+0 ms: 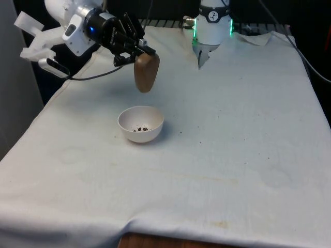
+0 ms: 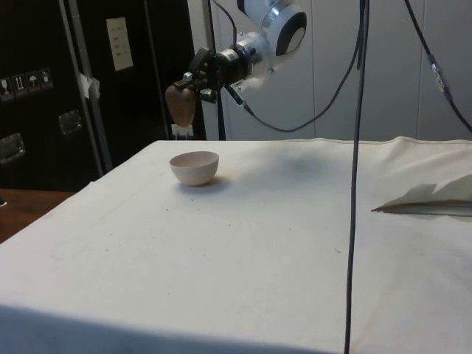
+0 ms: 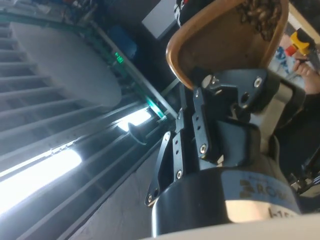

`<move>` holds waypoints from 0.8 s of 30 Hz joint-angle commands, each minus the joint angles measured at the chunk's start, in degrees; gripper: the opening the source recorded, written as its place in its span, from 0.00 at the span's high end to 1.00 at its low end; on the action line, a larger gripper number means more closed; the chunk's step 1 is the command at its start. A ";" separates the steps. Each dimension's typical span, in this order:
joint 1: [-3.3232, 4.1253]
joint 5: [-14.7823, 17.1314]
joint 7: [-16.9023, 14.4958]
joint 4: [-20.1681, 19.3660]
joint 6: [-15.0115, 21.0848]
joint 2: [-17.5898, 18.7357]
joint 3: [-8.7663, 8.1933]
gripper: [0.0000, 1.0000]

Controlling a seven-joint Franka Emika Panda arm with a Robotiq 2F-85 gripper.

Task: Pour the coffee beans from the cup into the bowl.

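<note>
A brown cup (image 1: 147,72) hangs tipped over in the air, just above and behind a white bowl (image 1: 140,124) on the table. My gripper (image 1: 135,50) is shut on the brown cup at its rim. In the side view the cup (image 2: 181,105) hangs over the bowl (image 2: 195,167) with the gripper (image 2: 200,80) holding it from above. A few dark coffee beans (image 1: 140,128) lie in the bowl's bottom. In the wrist view the cup (image 3: 220,40) is clamped by the gripper (image 3: 227,82), and coffee beans (image 3: 260,15) still lie inside it.
The white cloth (image 1: 217,155) covers the table, with a few stray dark specks right of the bowl. Another arm's grey pointed tool shows at the side view's right. A cable (image 2: 355,177) hangs down in the side view's foreground.
</note>
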 commanded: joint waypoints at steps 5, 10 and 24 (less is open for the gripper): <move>-0.57 1.55 0.34 0.23 -2.41 0.86 -0.06 0.99; -0.57 2.81 0.86 0.29 -4.07 1.60 -0.34 0.99; -0.63 5.61 2.69 0.29 -7.10 2.75 -0.46 0.99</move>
